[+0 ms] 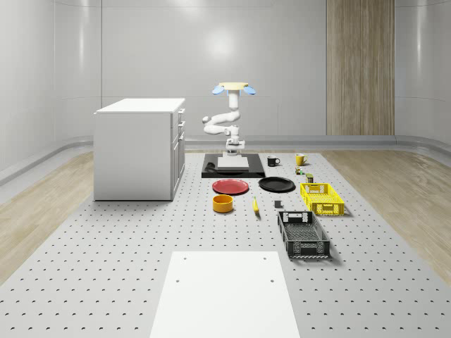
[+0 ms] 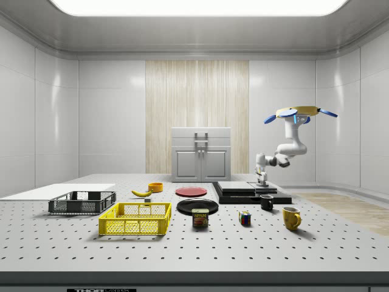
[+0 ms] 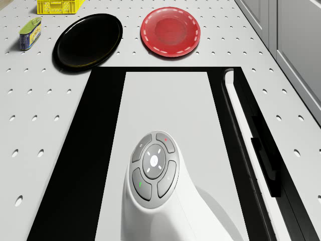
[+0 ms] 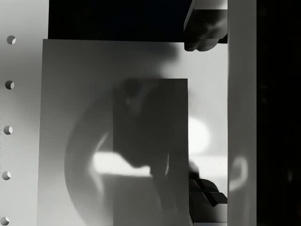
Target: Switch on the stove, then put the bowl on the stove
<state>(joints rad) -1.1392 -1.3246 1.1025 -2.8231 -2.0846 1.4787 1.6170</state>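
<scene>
The drone (image 1: 236,88) hovers above the far end of the perforated tabletop (image 1: 127,239), over the stove (image 1: 232,166), a flat black slab with a pale grey plate on top. Its white arm (image 1: 224,121) bends down from the body, and the claw (image 1: 233,151) hangs just above the stove's pale plate; in the side view the claw (image 2: 262,180) sits low over the stove (image 2: 250,192), at its right part. Whether the claw is wide or narrow I cannot tell; in the wrist view dark finger shapes appear at the edges against the grey plate, but the gap is unclear. In the drone view the arm's wrist with its round button pad (image 3: 154,170) points down onto the stove's plate (image 3: 165,115), beside the black strip along one edge. The orange bowl (image 1: 223,203) stands on the tabletop well in front of the stove, on the near side of the red plate (image 1: 230,186), apart from it. A black plate (image 1: 276,184) lies beside the red one, and a banana (image 1: 255,205) lies near the bowl. A yellow crate (image 1: 321,198) and a black crate (image 1: 303,234) stand toward the whole-scene view's right. A black mug (image 1: 273,160) and a yellow mug (image 1: 299,159) stand beside the stove. A white cabinet (image 1: 139,148) stands at the whole-scene view's left.
</scene>
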